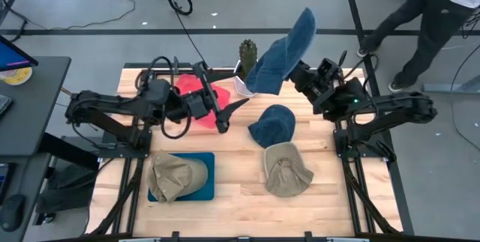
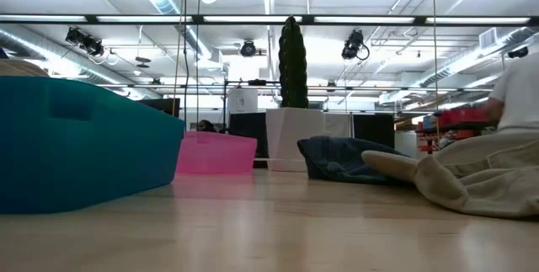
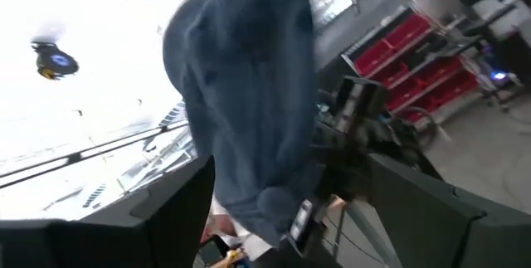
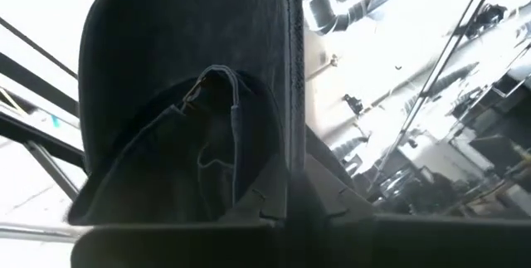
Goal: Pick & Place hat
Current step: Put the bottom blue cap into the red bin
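Note:
A dark blue hat (image 1: 281, 51) is held up in the air over the table's far middle, with my right gripper (image 1: 294, 71) shut on it. The right wrist view looks into the hat's hollow inside (image 4: 191, 135). My left gripper (image 1: 232, 115) stands open just to the left of and below the hat, over the table beside the pink bin (image 1: 196, 96). Its fingers are spread wide and have nothing between them. In the left wrist view the hat (image 3: 249, 94) rises in front of that gripper, with my right gripper (image 3: 332, 202) at the hat's lower end. My right gripper pinches the blue hat at its lower edge (image 4: 286, 177) between its two shut fingers. It comes from the table's right side, slanting upward. The hat stands up above the fingers, lifted clear of the table. One layer or several, I cannot tell.
A second blue hat (image 1: 271, 124) and a beige hat (image 1: 287, 168) lie on the table's middle. Another beige hat (image 1: 176, 176) lies in a blue tray (image 1: 206, 163) at the near left. A cactus in a white pot (image 1: 247, 53) stands at the far edge. A person (image 1: 435, 10) walks beyond the far right corner.

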Controlling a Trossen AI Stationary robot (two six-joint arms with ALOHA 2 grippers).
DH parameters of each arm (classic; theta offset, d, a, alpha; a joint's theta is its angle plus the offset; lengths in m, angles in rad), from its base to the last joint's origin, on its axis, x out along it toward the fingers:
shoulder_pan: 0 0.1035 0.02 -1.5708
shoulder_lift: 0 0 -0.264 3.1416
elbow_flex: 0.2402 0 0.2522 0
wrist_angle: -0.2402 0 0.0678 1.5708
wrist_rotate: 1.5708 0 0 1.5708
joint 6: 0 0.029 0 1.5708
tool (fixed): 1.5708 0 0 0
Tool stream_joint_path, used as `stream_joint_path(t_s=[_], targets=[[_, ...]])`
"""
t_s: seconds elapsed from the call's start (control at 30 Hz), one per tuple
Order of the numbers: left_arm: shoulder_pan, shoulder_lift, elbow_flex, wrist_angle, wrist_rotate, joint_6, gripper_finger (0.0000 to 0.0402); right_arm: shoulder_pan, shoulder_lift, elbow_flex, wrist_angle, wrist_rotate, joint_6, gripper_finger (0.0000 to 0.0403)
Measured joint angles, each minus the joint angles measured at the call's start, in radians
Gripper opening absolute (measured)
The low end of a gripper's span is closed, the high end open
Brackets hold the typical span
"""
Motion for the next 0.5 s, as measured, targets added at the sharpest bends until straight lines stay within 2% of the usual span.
stream_joint_path(t_s=[0.23,0.33,0.5], targets=[[0.011,0.032,-0.001,0.054,-0.019,0.032,0.0316,0.000,0.032,0.000,0.033,0.000,0.020,0.0004],[0.011,0.042,0.000,0.128,-0.029,0.038,0.0315,0.000,0.037,0.000,0.032,0.000,0.021,0.0004],[0.011,0.043,0.000,0.152,-0.070,0.069,0.0302,0.000,0.043,0.000,0.030,-0.011,0.021,0.0004]])
